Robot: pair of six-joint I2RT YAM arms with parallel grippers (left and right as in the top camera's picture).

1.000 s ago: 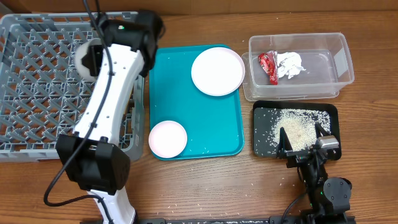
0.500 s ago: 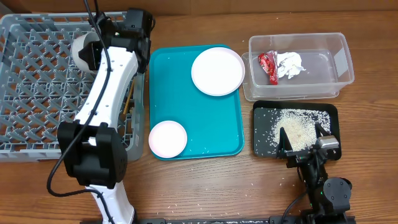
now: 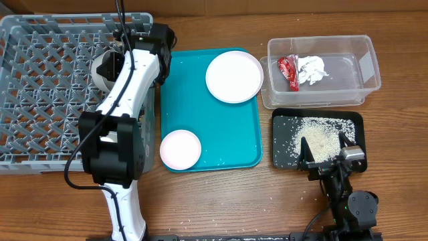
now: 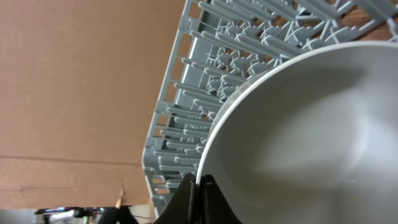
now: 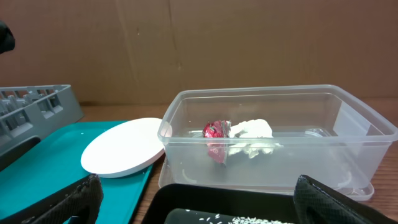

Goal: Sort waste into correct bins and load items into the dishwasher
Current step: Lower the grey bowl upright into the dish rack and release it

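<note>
My left gripper (image 4: 199, 194) is shut on the rim of the pale grey-green bowl (image 4: 311, 137) and holds it tilted over the right part of the grey dish rack (image 3: 47, 87); the bowl also shows in the overhead view (image 3: 105, 69). My right gripper (image 3: 326, 157) is open and empty over the near end of the black tray (image 3: 284, 155), which holds rice (image 3: 321, 137). The clear tub (image 3: 364, 67) holds the red wrapper (image 3: 288, 71) and white napkin (image 3: 311, 69). The plate (image 3: 234, 75) and pink bowl (image 3: 180, 148) sit on the teal tray. The cup and chopsticks are not in view.
The teal tray (image 3: 210, 117) lies between the rack and the bins. The left arm (image 3: 124, 100) stretches over the rack's right wall. A few rice grains lie on the wood in front of the teal tray. Brown cardboard walls the back.
My left arm has swung slightly back, then forward and to the right, carrying the bowl over the rack's right side. The right arm has not moved.
</note>
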